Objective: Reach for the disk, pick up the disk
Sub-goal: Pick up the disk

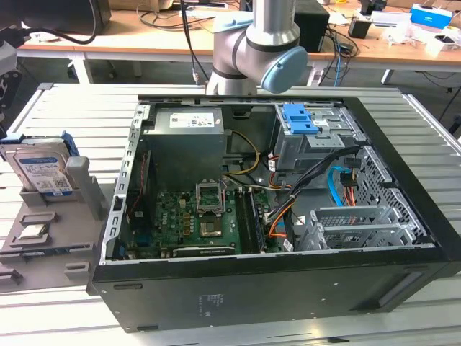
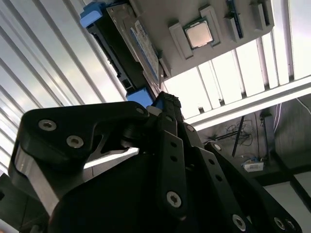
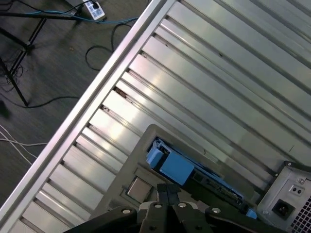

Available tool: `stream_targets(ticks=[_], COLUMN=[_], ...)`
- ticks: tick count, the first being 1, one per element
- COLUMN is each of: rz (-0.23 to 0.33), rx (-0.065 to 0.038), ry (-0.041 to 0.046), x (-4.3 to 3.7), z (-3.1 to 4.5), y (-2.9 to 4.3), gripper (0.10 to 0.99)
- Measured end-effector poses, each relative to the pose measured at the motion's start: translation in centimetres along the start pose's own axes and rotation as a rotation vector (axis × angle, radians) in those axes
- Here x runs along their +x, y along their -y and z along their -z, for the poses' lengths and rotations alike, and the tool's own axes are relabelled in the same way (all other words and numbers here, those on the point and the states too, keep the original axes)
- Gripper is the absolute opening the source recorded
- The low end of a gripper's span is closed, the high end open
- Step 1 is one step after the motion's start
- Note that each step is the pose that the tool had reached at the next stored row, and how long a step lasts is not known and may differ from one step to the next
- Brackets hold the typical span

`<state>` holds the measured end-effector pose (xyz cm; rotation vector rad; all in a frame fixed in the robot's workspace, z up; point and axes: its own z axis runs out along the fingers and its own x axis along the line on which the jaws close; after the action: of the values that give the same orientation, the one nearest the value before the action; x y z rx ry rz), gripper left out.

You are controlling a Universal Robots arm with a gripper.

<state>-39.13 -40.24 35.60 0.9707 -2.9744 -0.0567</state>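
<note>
Disk (image 1: 42, 171) stands on edge in grey holder (image 1: 85, 189) at the exterior view's left. Silver body, blue-and-white label, blue side bracket. Open computer case (image 1: 274, 216) to its right. In the first wrist view, gripper (image 3: 168, 190) fingers pressed together, empty, apart from disk.

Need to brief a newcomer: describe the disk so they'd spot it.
At the exterior view's left, beside the open black computer case, sits a grey plastic tray. The rectangular silver metal disk stands on edge there, blue-and-white label and blue bracket showing, unlike the small square silver chip lying flat.
</note>
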Motion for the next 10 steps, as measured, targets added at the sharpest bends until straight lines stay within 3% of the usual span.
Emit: stream_targets(ticks=[6, 7, 10], rz=[0.05, 0.097, 0.127], rx=[0.0, 0.0, 0.0], ry=[-0.002, -0.0038, -0.0048], x=[0.0, 0.0, 0.0], z=[0.0, 0.0, 0.0], y=[0.0, 0.0, 0.0], gripper=[0.106, 0.106, 0.106])
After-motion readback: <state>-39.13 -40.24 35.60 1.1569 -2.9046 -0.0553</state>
